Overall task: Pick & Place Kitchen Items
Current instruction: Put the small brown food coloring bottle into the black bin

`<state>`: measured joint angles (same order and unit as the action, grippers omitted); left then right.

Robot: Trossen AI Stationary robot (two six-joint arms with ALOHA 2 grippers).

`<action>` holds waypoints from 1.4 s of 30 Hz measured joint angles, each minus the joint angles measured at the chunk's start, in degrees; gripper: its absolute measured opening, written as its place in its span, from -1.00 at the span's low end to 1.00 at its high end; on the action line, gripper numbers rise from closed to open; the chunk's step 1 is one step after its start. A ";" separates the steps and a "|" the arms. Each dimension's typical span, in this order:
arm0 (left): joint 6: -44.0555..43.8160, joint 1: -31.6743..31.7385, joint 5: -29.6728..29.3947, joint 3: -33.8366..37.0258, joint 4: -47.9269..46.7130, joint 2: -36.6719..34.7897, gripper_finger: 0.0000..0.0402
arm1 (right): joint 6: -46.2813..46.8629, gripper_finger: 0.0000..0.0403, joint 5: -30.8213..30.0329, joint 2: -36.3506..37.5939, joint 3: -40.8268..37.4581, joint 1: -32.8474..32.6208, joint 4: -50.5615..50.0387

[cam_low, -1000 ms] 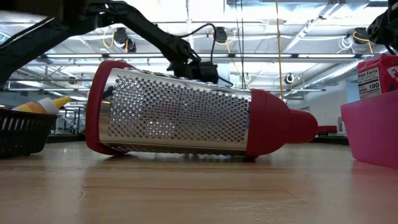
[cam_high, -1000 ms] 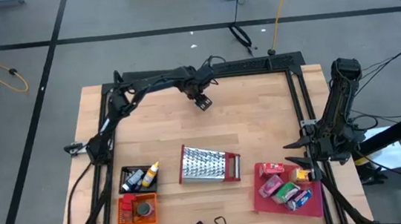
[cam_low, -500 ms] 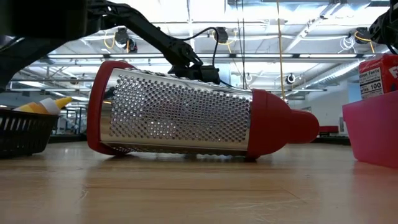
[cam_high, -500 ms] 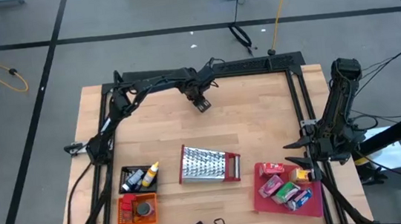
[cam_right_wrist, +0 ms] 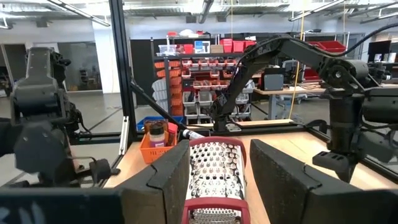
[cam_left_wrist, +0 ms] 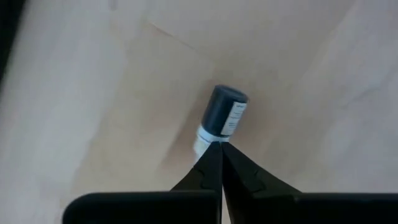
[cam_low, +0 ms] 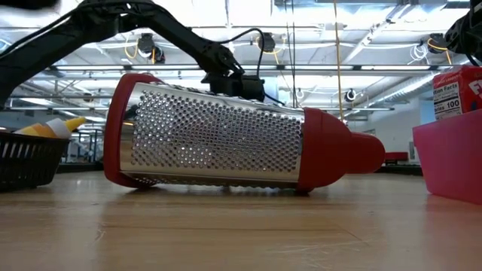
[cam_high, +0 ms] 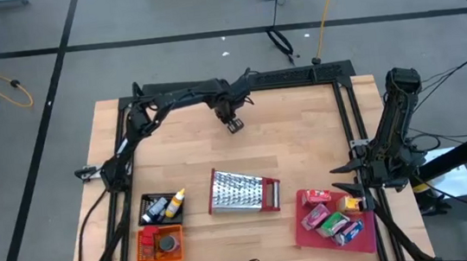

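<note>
The high view looks straight down on the whole surface (cam_high: 303, 132). The low view sits at surface level, very near the grater (cam_low: 226, 135), facing the room. The left wrist view looks down closely on the wood. The right wrist view looks level across the surface, sharing the grater (cam_right_wrist: 216, 169).

One steel grater (cam_high: 242, 191) lies mid-table. One black basket (cam_high: 162, 207) near the table's front left corner holds about three small bottles, one orange bin (cam_high: 159, 244) beside it holds one dark jar (cam_high: 168, 242), and one red tray (cam_high: 368, 236) at the front right corner carries roughly six boxes and packets. One small bottle (cam_left_wrist: 222, 115) lies near the far edge.
</note>
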<state>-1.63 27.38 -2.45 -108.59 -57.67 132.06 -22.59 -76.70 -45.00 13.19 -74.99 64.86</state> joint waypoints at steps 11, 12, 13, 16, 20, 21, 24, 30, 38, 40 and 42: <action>2.00 -2.02 -0.51 0.30 2.29 -2.63 -0.86 | 0.68 -0.21 0.12 0.00 -0.01 0.00 -0.45; 2.30 -2.02 -0.12 0.30 2.23 -2.61 -0.81 | 0.70 -0.21 0.14 0.00 -0.02 -0.01 -0.44; 2.01 -2.02 -0.14 0.30 2.21 -2.72 -0.76 | 0.68 -0.21 0.14 -0.01 -0.02 -0.01 -0.46; -1.73 -1.57 1.42 0.26 2.28 -2.92 -0.60 | 0.67 -0.21 0.14 -0.01 -0.02 -0.01 -0.46; -3.65 -0.74 3.46 0.26 2.17 -2.83 -0.37 | 0.68 -0.21 0.16 -0.01 -0.02 -0.01 -0.47; -4.04 -0.66 3.48 0.26 2.21 -2.83 -0.31 | 0.72 -0.21 0.16 -0.01 -0.02 -0.01 -0.46; -5.26 -0.61 3.55 0.26 2.19 -2.83 -0.15 | 0.68 -0.21 0.16 -0.01 0.00 -0.01 -0.46; -20.14 0.24 3.85 0.26 2.23 -2.83 0.06 | 0.66 -0.21 0.19 -0.01 -0.02 -0.01 -0.46; -37.73 0.65 6.72 0.16 2.75 -1.70 0.12 | 0.49 -0.21 0.21 -0.01 -0.02 -0.01 -0.47; -39.95 0.45 7.38 0.17 3.42 -0.81 0.12 | 0.44 -0.21 0.22 0.00 -0.01 -0.01 -0.45; -41.81 0.43 7.67 0.17 3.39 -0.65 0.12 | 0.47 -0.21 0.21 0.01 -0.02 0.01 -0.47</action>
<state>-43.44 27.81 5.22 -108.42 -54.28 131.41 -22.12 -76.49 -44.99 13.17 -74.98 64.39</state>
